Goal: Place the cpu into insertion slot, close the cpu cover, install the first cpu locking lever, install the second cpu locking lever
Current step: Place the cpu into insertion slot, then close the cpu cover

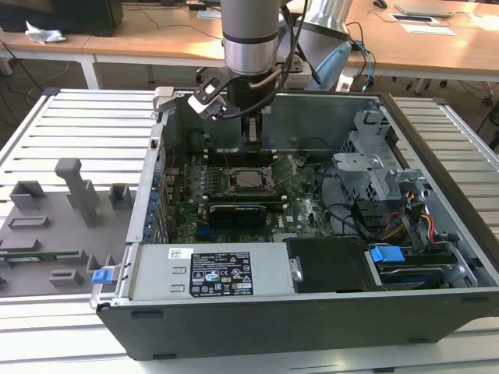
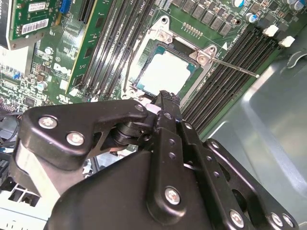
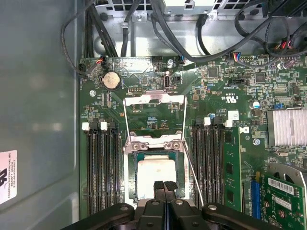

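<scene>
Pincer (image 3: 164, 184) fingers are clenched together with nothing seen between them, their joined tip poised at the near edge of the cpu (image 3: 154, 175); whether it touches the chip cannot be told. The cpu, a pale square, lies in the insertion slot (image 3: 130, 175), which sits just above the centre of the exterior view, directly below the arm. The cpu cover (image 3: 153, 99), a silvery frame with a large window, stands open off the slot on the side away from the pincer, green board showing through its window. Long black memory slots (image 3: 103, 167) flank the slot on both sides. A thin wire lever (image 3: 193, 179) slants out from the slot's corner beside the chip; in the second wrist view it reaches across the memory slots toward the grey case wall. A round coin battery (image 3: 111, 80) lies beyond the cover, and black cables (image 3: 163, 24) run past the board's edge. In the exterior view the open computer case (image 1: 257, 319) sits at the middle and right of the frame, a labelled power supply (image 1: 222, 273) along its lower edge. A grey tray (image 1: 47, 234) of moulded holders lies at the exterior view's left, on a slatted table (image 1: 70, 117).
</scene>
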{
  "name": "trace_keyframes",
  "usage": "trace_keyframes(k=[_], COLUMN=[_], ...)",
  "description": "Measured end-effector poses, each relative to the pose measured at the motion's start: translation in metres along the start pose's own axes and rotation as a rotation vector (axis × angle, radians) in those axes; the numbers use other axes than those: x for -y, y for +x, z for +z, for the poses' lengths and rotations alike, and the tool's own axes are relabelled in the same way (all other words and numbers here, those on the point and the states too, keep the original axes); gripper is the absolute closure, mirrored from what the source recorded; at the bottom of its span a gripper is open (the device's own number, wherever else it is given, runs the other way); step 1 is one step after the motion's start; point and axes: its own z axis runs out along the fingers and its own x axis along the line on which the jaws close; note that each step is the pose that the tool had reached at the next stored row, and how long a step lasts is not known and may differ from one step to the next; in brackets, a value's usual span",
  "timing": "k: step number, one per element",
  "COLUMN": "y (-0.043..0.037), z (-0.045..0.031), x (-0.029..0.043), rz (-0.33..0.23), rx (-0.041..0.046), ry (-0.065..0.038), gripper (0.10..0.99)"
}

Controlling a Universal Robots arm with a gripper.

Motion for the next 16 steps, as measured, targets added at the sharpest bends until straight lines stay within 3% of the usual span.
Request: trace_keyframes(k=[11,16], y=[0.0,0.0002], z=[-0.0001,-0.0084], x=[0.0,-0.0007], rz=[0.0,0.0], rx=[0.0003,0.0002], ry=[0.0,0.0], gripper=[0.98,0.98])
